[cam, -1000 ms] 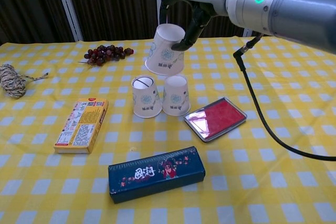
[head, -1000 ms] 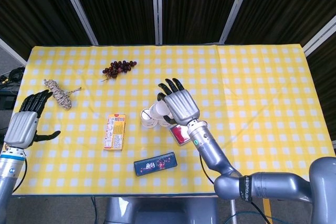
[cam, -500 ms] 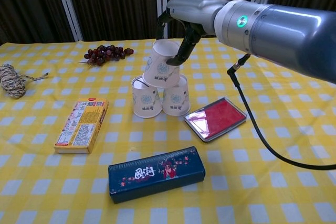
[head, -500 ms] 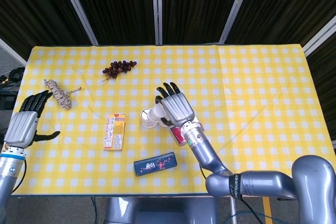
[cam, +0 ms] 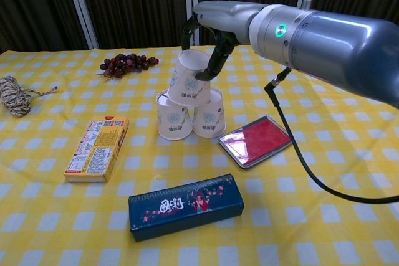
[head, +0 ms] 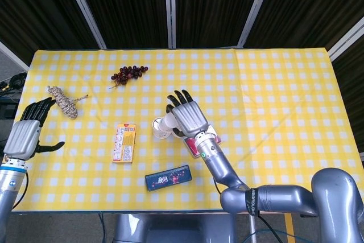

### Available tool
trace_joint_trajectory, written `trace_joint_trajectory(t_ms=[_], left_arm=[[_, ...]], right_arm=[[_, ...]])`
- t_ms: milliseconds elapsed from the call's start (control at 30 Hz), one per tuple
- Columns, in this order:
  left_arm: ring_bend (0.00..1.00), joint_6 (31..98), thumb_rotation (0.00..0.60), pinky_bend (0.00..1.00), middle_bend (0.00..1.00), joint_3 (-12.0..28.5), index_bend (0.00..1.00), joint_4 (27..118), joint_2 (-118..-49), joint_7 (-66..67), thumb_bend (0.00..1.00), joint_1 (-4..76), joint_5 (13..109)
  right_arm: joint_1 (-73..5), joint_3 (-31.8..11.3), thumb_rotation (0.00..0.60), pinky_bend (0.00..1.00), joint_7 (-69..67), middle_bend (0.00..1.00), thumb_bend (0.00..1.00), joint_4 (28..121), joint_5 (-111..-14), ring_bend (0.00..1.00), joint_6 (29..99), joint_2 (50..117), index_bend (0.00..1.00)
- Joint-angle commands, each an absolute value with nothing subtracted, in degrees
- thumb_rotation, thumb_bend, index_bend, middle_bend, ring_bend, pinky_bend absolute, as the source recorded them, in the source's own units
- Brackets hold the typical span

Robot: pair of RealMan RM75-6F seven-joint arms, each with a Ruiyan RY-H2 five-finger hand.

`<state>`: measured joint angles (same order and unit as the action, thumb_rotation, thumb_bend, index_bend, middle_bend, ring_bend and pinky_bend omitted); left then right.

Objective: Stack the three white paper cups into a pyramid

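i see my right robot hand (cam: 209, 45) holding the top cup (cam: 190, 78) by its upturned base, dark fingers (cam: 215, 60) curled down its far side. the top cup is tilted and sits upside down on the two lower cups: the left cup (cam: 172, 115) and the right cup (cam: 208, 113), which stand upside down and touching each other near the middle of the yellow checked surface (cam: 349, 172). in the head view the right robot hand (head: 185, 114) covers most of the stack, and only parts of the top cup (head: 162, 127) and the left cup show beside it.

my left robot hand (head: 25, 132) hangs at the left edge of the surface, holding nothing, its fingers spread apart. it is well apart from the cups.

just right of the cups lies a red tin (cam: 255, 141). in front of them lies a dark blue box (cam: 186, 206), and to the left a yellow snack box (cam: 97, 148). a bunch of dark grapes (cam: 128, 63) lies behind the cups, and a coil of rope (cam: 15, 96) lies far left.
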<state>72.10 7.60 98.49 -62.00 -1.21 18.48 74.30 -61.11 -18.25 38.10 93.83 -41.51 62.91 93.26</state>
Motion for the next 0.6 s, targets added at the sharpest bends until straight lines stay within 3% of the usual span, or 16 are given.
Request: trace_joint_trajectory(t_ms=[33, 267, 600], left_arm=[[0.00, 72.0, 0.600, 0.00, 0.00, 7.6, 0.00, 98.5, -62.0, -1.2, 0.13, 18.5, 74.2], [0.00, 71.7, 0.600, 0.00, 0.00, 7.6, 0.00, 98.7, -61.7, -1.4, 0.13, 18.5, 74.3], [0.00, 72.0, 0.600, 0.00, 0.00, 7.6, 0.00, 99.0, -61.6, -1.6, 0.13, 18.3, 74.8]], right_arm=[[-61.1, -18.3, 0.600, 0.00, 38.0, 0.10, 0.20, 93.8, -41.4, 0.00, 62.9, 93.3, 0.41], [-61.1, -18.2, 0.600, 0.00, 38.3, 0.01, 0.16, 94.4, -41.0, 0.00, 63.3, 93.2, 0.29], [-60.6, -18.0, 0.600, 0.00, 39.0, 0.00, 0.16, 96.4, -40.9, 0.00, 65.0, 92.5, 0.24]])
